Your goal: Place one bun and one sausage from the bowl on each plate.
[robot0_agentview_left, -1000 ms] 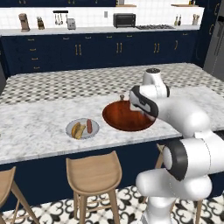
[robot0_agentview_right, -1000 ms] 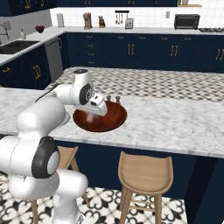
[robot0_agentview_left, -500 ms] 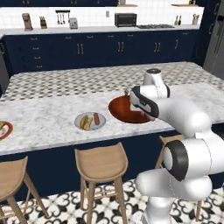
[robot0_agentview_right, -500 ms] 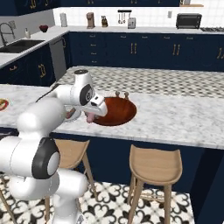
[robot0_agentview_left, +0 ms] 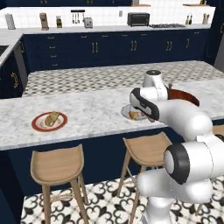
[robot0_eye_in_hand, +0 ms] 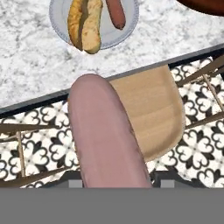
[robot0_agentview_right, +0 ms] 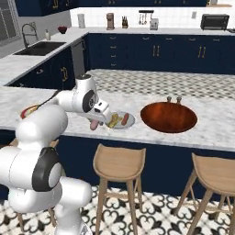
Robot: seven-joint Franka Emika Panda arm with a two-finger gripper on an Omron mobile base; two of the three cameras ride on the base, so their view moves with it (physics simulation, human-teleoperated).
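Note:
My gripper [robot0_agentview_right: 95, 122] is shut on a pink sausage [robot0_eye_in_hand: 105, 140], held over the counter's front edge just left of the grey plate [robot0_agentview_right: 132, 120]. In the hand view this sausage hides the fingertips. The grey plate [robot0_eye_in_hand: 61, 22] carries a bun [robot0_eye_in_hand: 85, 24] and a second sausage [robot0_eye_in_hand: 116, 12]. The dark orange-red bowl [robot0_agentview_right: 169, 117] stands to the right of that plate, its inside bare. Far to the left lies the red-rimmed plate [robot0_agentview_left: 35, 124] with a bun [robot0_agentview_left: 51, 118] on it. In the left base view my arm covers much of the grey plate [robot0_agentview_left: 127, 111] and the bowl [robot0_agentview_left: 186, 96].
Wooden stools [robot0_agentview_right: 118, 163] stand along the counter's front, one directly under the held sausage [robot0_eye_in_hand: 153, 109]. Two small shakers [robot0_agentview_right: 173, 98] sit behind the bowl. The marble counter [robot0_agentview_left: 92, 111] runs open between the two plates.
The base has driven left, so the whole scene slid right and the red-rimmed plate came into view. My gripper has left the bowl, still holding the sausage, and now hangs by the grey plate.

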